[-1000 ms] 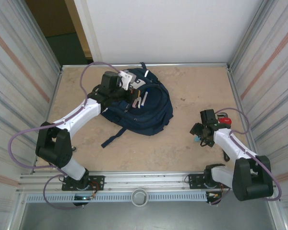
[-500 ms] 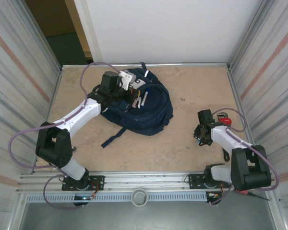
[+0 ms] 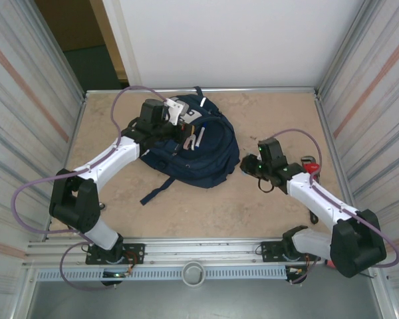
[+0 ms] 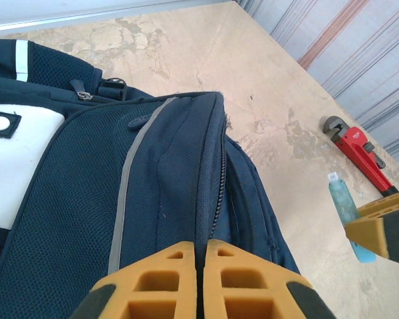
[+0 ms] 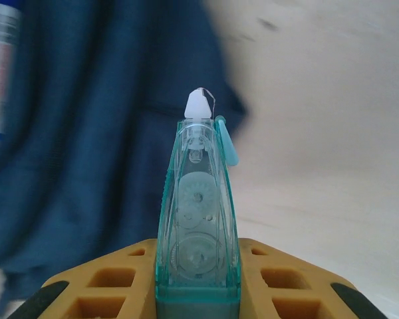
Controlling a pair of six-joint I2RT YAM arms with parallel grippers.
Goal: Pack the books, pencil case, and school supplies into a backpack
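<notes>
**Top external view.** The step in hand is judged to be the delivery of one school supply to the bag. A large navy-blue fabric backpack (image 3: pixel 209 156) with white patches is seen lying on the beige table (image 3: pixel 272 116), toward its far edge. The left claw (image 3: pixel 186 135) is set on the backpack's upper part. The right claw (image 3: pixel 251 166) is held just beside the backpack's right flank, well in from the table's right edge.

**Left wrist view.** The left claw is seen pressed shut. The backpack's zip seam runs straight into the closed pads, so a fold of fabric is judged to be pinched there, perhaps to hold the mouth up. A red metal pipe wrench (image 4: pixel 356 147) lies on the table toward its right edge.

**Right wrist view.** The right claw is closed on a small teal translucent plastic item (image 5: pixel 198 212) with a white tip and small wheels visible inside. The teal item is gripped upright at its base, with its tip pointed toward blurred navy fabric. It looks slim, rigid and light.

The next move is judged to call for the teal item to be brought over the opening and lowered in. The pads should be parted only once it is inside. The opening itself cannot be made out.
</notes>
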